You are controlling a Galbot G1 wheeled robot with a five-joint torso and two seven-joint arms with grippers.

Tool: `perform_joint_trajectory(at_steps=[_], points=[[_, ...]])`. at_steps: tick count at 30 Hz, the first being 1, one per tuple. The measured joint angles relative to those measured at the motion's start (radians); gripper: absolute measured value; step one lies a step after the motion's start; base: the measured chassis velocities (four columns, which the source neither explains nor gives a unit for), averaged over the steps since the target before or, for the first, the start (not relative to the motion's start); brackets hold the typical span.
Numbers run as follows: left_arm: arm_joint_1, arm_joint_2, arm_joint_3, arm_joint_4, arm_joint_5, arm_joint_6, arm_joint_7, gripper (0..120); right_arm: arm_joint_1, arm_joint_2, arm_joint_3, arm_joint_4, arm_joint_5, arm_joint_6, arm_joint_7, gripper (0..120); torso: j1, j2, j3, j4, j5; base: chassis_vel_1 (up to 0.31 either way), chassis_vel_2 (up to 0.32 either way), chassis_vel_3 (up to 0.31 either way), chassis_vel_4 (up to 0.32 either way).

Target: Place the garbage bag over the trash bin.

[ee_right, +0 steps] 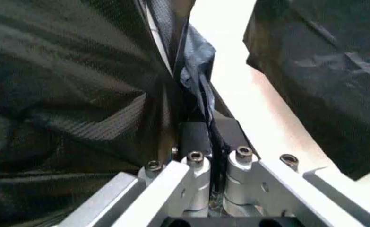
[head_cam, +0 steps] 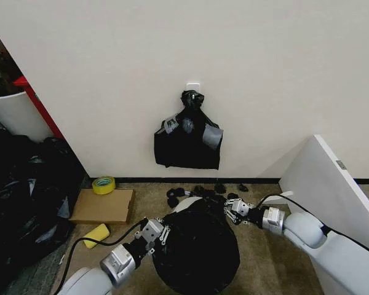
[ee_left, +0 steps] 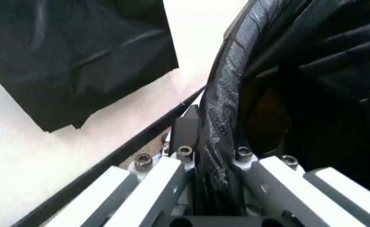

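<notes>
The garbage bag (head_cam: 195, 252) is spread as a glossy black dome low in the middle of the floor, with a sliver of white rim (head_cam: 186, 205) showing at its upper left edge. The left gripper (head_cam: 160, 232) meets the bag's left edge and the right gripper (head_cam: 232, 210) its upper right edge, each with fingers pressed together on the plastic. On the wall behind hangs a knotted black bundle (head_cam: 188, 140), with small black scraps (head_cam: 197, 192) below it, and a yellow tape roll (head_cam: 103, 184) lies on a flat cardboard box (head_cam: 103, 206) to the left.
</notes>
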State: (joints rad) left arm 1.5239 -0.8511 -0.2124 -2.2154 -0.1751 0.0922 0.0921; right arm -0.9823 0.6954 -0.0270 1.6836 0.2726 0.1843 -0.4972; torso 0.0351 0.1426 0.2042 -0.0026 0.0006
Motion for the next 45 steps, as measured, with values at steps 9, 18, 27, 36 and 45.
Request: perform_joint_trajectory(at_steps=[9,18,27,36,45], points=[[-0.019,-0.004,0.004,0.020,-0.026,0.001,-0.008,1,-0.071,-0.009,0.089,0.020,0.057,0.012,0.002,16,0.000,0.000,0.000,-0.0002,0.0000,0.000,0.000,0.000,0.000],[-0.022,0.000,0.003,0.014,-0.046,0.011,-0.019,1,-0.153,-0.025,0.205,0.020,0.174,0.024,-0.082,50,0.000,0.000,0.000,-0.0001,0.0001,0.000,0.000,0.000,0.000],[-0.011,-0.001,-0.003,0.020,-0.025,0.009,-0.023,1,-0.196,-0.036,0.272,0.033,0.350,0.017,-0.118,83,0.000,0.000,0.000,0.0000,0.0001,0.000,0.000,0.000,0.000],[-0.010,-0.056,-0.027,0.085,-0.021,0.002,-0.103,1,-0.278,-0.023,0.378,0.174,0.363,-0.057,0.099,99,0.000,0.000,0.000,-0.0003,-0.0003,0.000,0.000,0.000,0.000],[-0.042,-0.120,-0.011,0.143,-0.078,-0.021,-0.187,1,-0.399,0.038,0.333,0.471,0.257,-0.178,0.458,70,0.000,0.000,0.000,0.0003,-0.0001,0.000,0.000,0.000,0.000]])
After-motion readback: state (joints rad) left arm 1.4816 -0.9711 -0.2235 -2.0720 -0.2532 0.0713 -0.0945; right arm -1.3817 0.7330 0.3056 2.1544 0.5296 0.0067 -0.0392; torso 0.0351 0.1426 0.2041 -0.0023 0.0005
